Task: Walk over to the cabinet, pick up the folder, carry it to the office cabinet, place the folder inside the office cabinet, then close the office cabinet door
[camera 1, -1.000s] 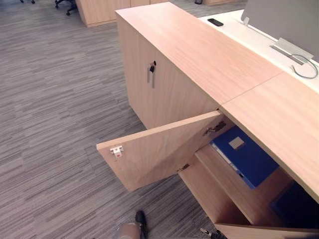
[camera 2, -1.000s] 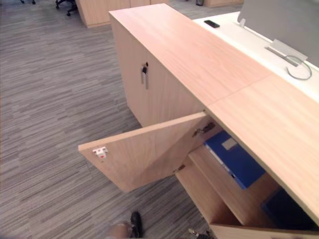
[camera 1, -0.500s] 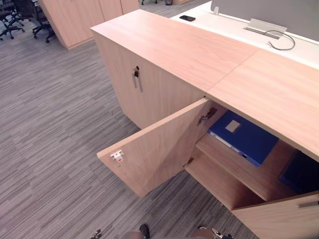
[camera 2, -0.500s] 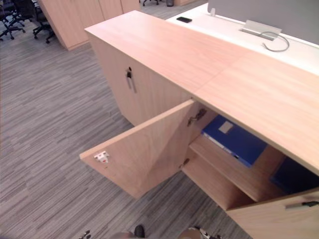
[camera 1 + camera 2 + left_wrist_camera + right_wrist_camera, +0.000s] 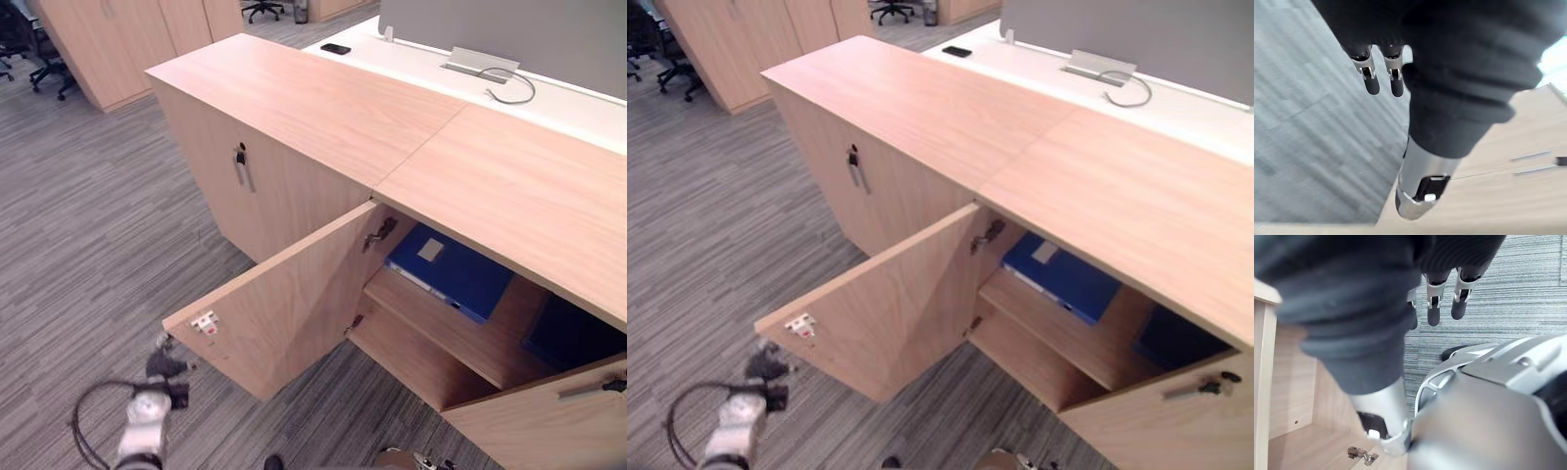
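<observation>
You are looking down on the office cabinet (image 5: 294, 108), and only its left door is standing open. The folder (image 5: 449, 271), blue, is lying flat on the upper shelf (image 5: 470, 338) inside, tucked under the top, with its long side running roughly along the shelf's front edge. Neither hand is carrying anything, so by my reading the placing is done and the closing is what is left. The left hand (image 5: 165, 370) is hanging low over the carpet (image 5: 88, 245), fingers straight and loose, grasping nothing. It is sitting just beside the free corner of the left door (image 5: 284, 304), a little below the white catch (image 5: 205, 321). That door is hinging at its far end, next to the folder, and is standing out toward you and to your left. The push is therefore likely going from the hand up and rightward, toward the cabinet face. The right hand (image 5: 1433, 313) is hanging with fingers relaxed and empty beside the open lower bay. It is looking nearer to the right door (image 5: 549, 426), while the left hand is plainly nearer to the left one. Watch for the fingers slipping off the door's corner.
</observation>
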You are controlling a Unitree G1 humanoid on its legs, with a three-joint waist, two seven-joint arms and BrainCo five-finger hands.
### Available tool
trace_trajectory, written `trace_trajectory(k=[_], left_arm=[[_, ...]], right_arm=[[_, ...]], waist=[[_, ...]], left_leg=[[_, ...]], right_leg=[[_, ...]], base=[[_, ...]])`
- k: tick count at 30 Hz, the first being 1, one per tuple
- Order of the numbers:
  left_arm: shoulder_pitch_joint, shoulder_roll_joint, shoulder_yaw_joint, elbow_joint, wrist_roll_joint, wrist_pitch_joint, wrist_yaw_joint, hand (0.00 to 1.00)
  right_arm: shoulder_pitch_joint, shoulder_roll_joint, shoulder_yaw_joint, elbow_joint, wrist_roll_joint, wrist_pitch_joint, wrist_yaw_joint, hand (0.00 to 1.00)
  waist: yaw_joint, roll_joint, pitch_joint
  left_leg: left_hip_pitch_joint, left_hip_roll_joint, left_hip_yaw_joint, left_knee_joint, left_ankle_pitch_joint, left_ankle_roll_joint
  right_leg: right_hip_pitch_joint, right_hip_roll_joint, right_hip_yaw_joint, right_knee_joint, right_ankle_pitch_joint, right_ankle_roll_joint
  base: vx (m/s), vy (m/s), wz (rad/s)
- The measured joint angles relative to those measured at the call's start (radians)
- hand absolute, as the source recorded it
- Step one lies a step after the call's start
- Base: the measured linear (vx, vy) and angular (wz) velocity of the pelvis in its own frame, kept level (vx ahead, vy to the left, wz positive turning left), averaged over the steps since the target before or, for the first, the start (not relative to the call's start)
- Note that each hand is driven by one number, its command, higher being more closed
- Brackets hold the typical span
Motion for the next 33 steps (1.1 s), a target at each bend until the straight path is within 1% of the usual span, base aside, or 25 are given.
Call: trace_trajectory(k=[3, 5, 6, 8, 9, 10, 14, 15, 16, 17, 18, 19, 20, 21, 22, 24, 26, 28, 29, 31, 32, 33], left_arm=[[-0.095, 0.054, -0.038, 0.002, 0.022, 0.003, 0.013, 0.00], [-0.117, 0.080, -0.071, 0.002, 0.031, 0.004, 0.021, 0.00], [-0.135, 0.085, -0.115, -0.008, 0.040, 0.004, 0.030, 0.00], [-0.153, 0.084, -0.164, -0.020, 0.053, 0.004, 0.033, 0.00], [-0.152, 0.092, -0.202, -0.026, 0.058, 0.002, 0.022, 0.00], [-0.151, 0.091, -0.212, -0.029, 0.058, 0.002, 0.021, 0.00], [-0.081, 0.090, -0.292, -0.128, 0.061, -0.002, 0.000, 0.00], [-0.048, 0.084, -0.329, -0.170, 0.061, -0.010, -0.015, 0.00], [-0.018, 0.077, -0.390, -0.196, 0.062, -0.020, -0.029, 0.00], [-0.005, 0.068, -0.424, -0.196, 0.060, -0.023, -0.034, 0.00], [0.016, 0.043, -0.478, -0.196, 0.060, -0.025, -0.067, 0.00], [0.024, 0.028, -0.511, -0.195, 0.060, -0.025, -0.080, 0.00], [0.042, -0.006, -0.570, -0.187, 0.060, -0.031, -0.108, 0.00], [0.057, -0.054, -0.601, -0.160, 0.060, -0.032, -0.117, 0.00], [0.063, -0.070, -0.611, -0.145, 0.059, -0.033, -0.129, 0.00], [0.094, -0.111, -0.676, -0.095, 0.058, -0.033, -0.174, 0.00], [0.108, -0.136, -0.703, -0.071, 0.051, -0.033, -0.186, 0.00], [0.108, -0.145, -0.723, -0.055, 0.050, -0.034, -0.197, 0.00], [0.105, -0.148, -0.736, -0.041, 0.047, -0.033, -0.205, 0.00], [0.110, -0.168, -0.751, -0.038, 0.046, -0.033, -0.214, 0.00], [0.113, -0.180, -0.751, -0.039, 0.028, -0.032, -0.218, 0.00], [0.114, -0.192, -0.748, -0.038, 0.012, -0.029, -0.217, 0.00]], right_arm=[[0.008, -0.002, 0.004, -0.003, 0.000, -0.001, 0.006, 0.00], [0.014, -0.003, 0.003, -0.003, 0.000, -0.001, 0.008, 0.00], [0.023, -0.002, 0.002, -0.002, 0.000, -0.001, 0.014, 0.00], [0.027, 0.000, -0.005, -0.002, 0.000, -0.001, 0.017, 0.00], [0.033, 0.002, -0.016, -0.003, 0.000, -0.001, 0.020, 0.00], [0.037, 0.002, -0.018, -0.002, 0.000, -0.001, 0.021, 0.00], [0.047, 0.003, -0.022, -0.003, 0.000, -0.001, 0.022, 0.00], [0.049, 0.003, -0.028, 0.003, 0.012, -0.001, 0.022, 0.00], [0.049, 0.007, -0.034, 0.006, 0.037, -0.001, 0.023, 0.00], [0.049, 0.013, -0.044, 0.006, 0.044, 0.000, 0.023, 0.00], [0.054, 0.021, -0.060, 0.007, 0.075, 0.000, 0.023, 0.00], [0.058, 0.025, -0.065, 0.008, 0.086, 0.000, 0.023, 0.00], [0.063, 0.035, -0.075, 0.010, 0.115, 0.000, 0.022, 0.00], [0.063, 0.045, -0.100, 0.011, 0.126, 0.000, 0.022, 0.00], [0.063, 0.048, -0.107, 0.015, 0.133, 0.000, 0.021, 0.00], [0.064, 0.060, -0.141, 0.027, 0.158, 0.001, 0.020, 0.00], [0.068, 0.062, -0.158, 0.034, 0.160, 0.001, 0.019, 0.00], [0.069, 0.066, -0.181, 0.037, 0.168, 0.002, 0.018, 0.00], [0.074, 0.067, -0.184, 0.037, 0.182, 0.002, 0.018, 0.00], [0.090, 0.060, -0.223, 0.046, 0.200, 0.005, 0.014, 0.00], [0.098, 0.049, -0.240, 0.061, 0.199, 0.006, 0.013, 0.00], [0.097, 0.042, -0.263, 0.073, 0.200, 0.007, 0.011, 0.00]], waist=[[-0.004, 0.000, 0.000], [-0.004, -0.001, 0.000], [-0.003, -0.002, 0.000], [-0.004, -0.003, -0.001], [-0.001, -0.003, -0.001], [0.001, -0.003, -0.001], [0.004, -0.005, -0.001], [0.007, -0.005, -0.004], [0.007, -0.008, -0.002], [0.007, -0.008, -0.002], [0.003, -0.008, -0.005], [0.000, -0.008, -0.007], [-0.005, -0.010, -0.009], [-0.009, -0.012, -0.011], [-0.011, -0.012, -0.012], [-0.038, -0.014, -0.010], [-0.052, -0.021, -0.005], [-0.047, -0.023, -0.004], [-0.060, -0.024, -0.003], [-0.076, -0.021, 0.000], [-0.077, -0.020, 0.000], [-0.069, -0.020, 0.000]], left_leg=[[0.005, -0.001, 0.004, 0.000, 0.000, 0.000], [0.011, -0.002, 0.007, 0.000, 0.000, -0.001], [0.017, -0.002, 0.006, 0.000, -0.001, -0.001], [0.017, -0.003, 0.006, 0.000, -0.001, -0.001], [0.016, -0.005, 0.008, 0.000, -0.001, -0.001], [0.016, -0.005, 0.009, -0.001, -0.001, -0.001], [0.017, -0.006, 0.018, -0.001, -0.008, -0.002], [0.013, -0.006, 0.021, -0.001, -0.010, -0.002], [0.013, -0.006, 0.032, -0.001, -0.011, 0.000], [0.014, -0.006, 0.038, -0.001, -0.011, -0.001], [0.017, -0.007, 0.050, -0.001, -0.013, -0.001], [0.017, -0.008, 0.054, -0.001, -0.014, -0.002], [0.017, -0.009, 0.068, -0.001, -0.015, -0.001], [0.018, -0.010, 0.090, -0.001, -0.013, 0.003], [0.021, -0.011, 0.100, -0.001, -0.013, 0.003], [0.046, -0.012, 0.139, 0.000, -0.017, 0.000], [0.065, -0.012, 0.175, 0.000, -0.024, -0.001], [0.077, -0.015, 0.225, 0.000, -0.030, 0.001], [0.079, -0.011, 0.247, 0.001, -0.029, 0.001], [0.087, 0.000, 0.274, 0.002, -0.035, -0.003], [0.085, 0.000, 0.300, 0.000, -0.046, -0.002], [0.086, 0.004, 0.328, 0.000, -0.050, -0.002]], right_leg=[[0.000, -0.002, 0.002, 0.007, 0.000, 0.000], [0.000, -0.006, 0.003, 0.020, 0.000, 0.000], [0.000, -0.010, 0.004, 0.035, 0.000, -0.001], [-0.002, -0.013, 0.004, 0.041, -0.001, -0.002], [-0.004, -0.014, 0.007, 0.042, -0.001, -0.002], [-0.004, -0.014, 0.008, 0.042, -0.001, -0.002], [-0.007, -0.014, 0.025, 0.047, 0.000, -0.003], [-0.016, -0.014, 0.031, 0.048, 0.004, -0.009], [-0.025, -0.014, 0.034, 0.054, 0.007, -0.012], [-0.029, -0.014, 0.037, 0.058, 0.007, -0.014], [-0.037, -0.014, 0.050, 0.063, 0.008, -0.015], [-0.041, -0.014, 0.054, 0.064, 0.008, -0.015], [-0.051, -0.014, 0.059, 0.065, 0.008, -0.015], [-0.065, -0.012, 0.075, 0.066, 0.008, -0.016], [-0.072, -0.010, 0.086, 0.068, 0.007, -0.016], [-0.076, -0.002, 0.111, 0.069, 0.006, -0.019], [-0.079, 0.006, 0.132, 0.065, 0.007, -0.024], [-0.096, 0.023, 0.156, 0.050, 0.016, -0.037], [-0.100, 0.034, 0.164, 0.034, 0.026, -0.041], [-0.103, 0.041, 0.136, 0.012, 0.039, -0.047], [-0.092, -0.005, -0.009, 0.017, 0.032, -0.071], [-0.081, -0.048, -0.136, 0.030, 0.042, -0.087]], base=[[0.00, 0.000, 0.00], [0.00, 0.000, 0.00], [0.01, 0.008, 0.03], [0.00, 0.004, 0.02], [0.00, 0.000, 0.00], [0.00, 0.000, 0.00], [-0.03, 0.002, -0.05], [-0.02, 0.011, -0.13], [-0.01, 0.018, -0.17], [0.00, 0.018, -0.26], [0.00, 0.020, -0.24], [0.01, 0.022, -0.31], [0.02, 0.028, -0.37], [0.03, 0.029, -0.44], [0.04, 0.027, -0.48], [0.05, 0.023, -0.45], [0.01, 0.016, -0.61], [-0.04, 0.020, -0.76], [-0.07, 0.012, -0.60], [-0.08, 0.010, -0.47], [-0.05, 0.038, -0.66], [0.00, 0.052, -0.97]])
